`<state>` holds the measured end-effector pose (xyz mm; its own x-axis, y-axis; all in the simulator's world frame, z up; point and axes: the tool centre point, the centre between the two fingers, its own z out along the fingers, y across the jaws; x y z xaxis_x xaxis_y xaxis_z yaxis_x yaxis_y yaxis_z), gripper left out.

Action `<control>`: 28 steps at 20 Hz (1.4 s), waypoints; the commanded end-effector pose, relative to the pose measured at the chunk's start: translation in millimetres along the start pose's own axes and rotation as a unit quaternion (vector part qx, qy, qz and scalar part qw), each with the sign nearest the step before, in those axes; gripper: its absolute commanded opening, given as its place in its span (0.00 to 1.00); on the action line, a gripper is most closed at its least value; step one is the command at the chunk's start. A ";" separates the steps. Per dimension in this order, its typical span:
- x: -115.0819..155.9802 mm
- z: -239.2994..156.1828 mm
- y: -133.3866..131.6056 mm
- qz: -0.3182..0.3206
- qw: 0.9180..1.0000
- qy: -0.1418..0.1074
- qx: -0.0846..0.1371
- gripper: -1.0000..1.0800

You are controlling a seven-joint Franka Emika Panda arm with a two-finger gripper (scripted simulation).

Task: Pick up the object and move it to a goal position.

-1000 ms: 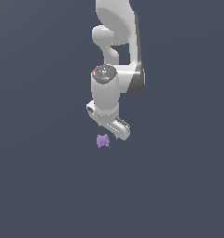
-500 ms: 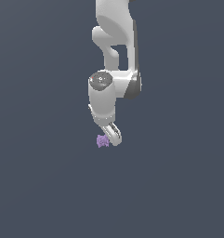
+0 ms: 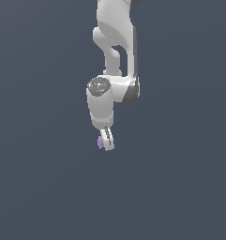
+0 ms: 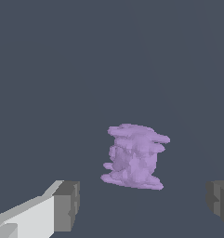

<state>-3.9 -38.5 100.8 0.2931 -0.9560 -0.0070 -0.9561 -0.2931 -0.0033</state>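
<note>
The object is a small pale purple lumpy blob (image 3: 100, 142) on the dark grey floor. In the exterior view it peeks out beside the fingers of my white gripper (image 3: 106, 142), which is still above it. In the wrist view the blob (image 4: 134, 156) lies between and slightly beyond the two grey finger pads (image 4: 67, 205), which stand wide apart and do not touch it. My gripper (image 4: 143, 204) is open and empty.
A plain dark grey floor (image 3: 180, 187) fills both views. The white arm (image 3: 115, 47) rises straight up above the gripper. No other thing is in view.
The wrist has turned about its vertical axis, so the fingers now line up edge-on to the exterior camera. The gripper has come lower over the blob. The blob has not moved.
</note>
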 end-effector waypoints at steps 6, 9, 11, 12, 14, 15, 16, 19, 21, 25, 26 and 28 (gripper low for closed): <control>5.1 7.3 2.9 0.058 0.998 0.003 -0.001 0.96; 6.1 8.6 3.5 0.068 0.998 0.003 -0.001 0.96; 6.4 8.9 3.6 0.071 0.997 0.004 -0.001 0.96; 6.4 9.0 3.6 0.071 0.997 0.004 -0.001 0.96; 6.1 9.2 3.6 0.069 0.998 0.003 -0.001 0.96; 6.1 10.3 3.6 0.069 0.998 0.003 -0.001 0.96; 6.0 12.2 3.6 0.069 0.998 0.003 -0.001 0.96; 6.3 22.3 4.1 0.070 0.998 0.003 -0.002 0.96; 6.0 32.5 4.5 0.070 0.998 0.003 -0.002 0.96; 6.5 51.7 5.1 0.071 0.997 0.004 -0.002 0.96; 6.4 54.6 4.9 0.071 0.997 0.004 -0.002 0.96; 6.5 58.2 4.4 0.071 0.997 0.004 -0.002 0.96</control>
<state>-6.9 -45.6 45.7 0.1541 -0.9881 -0.0002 -0.9880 -0.1541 0.0018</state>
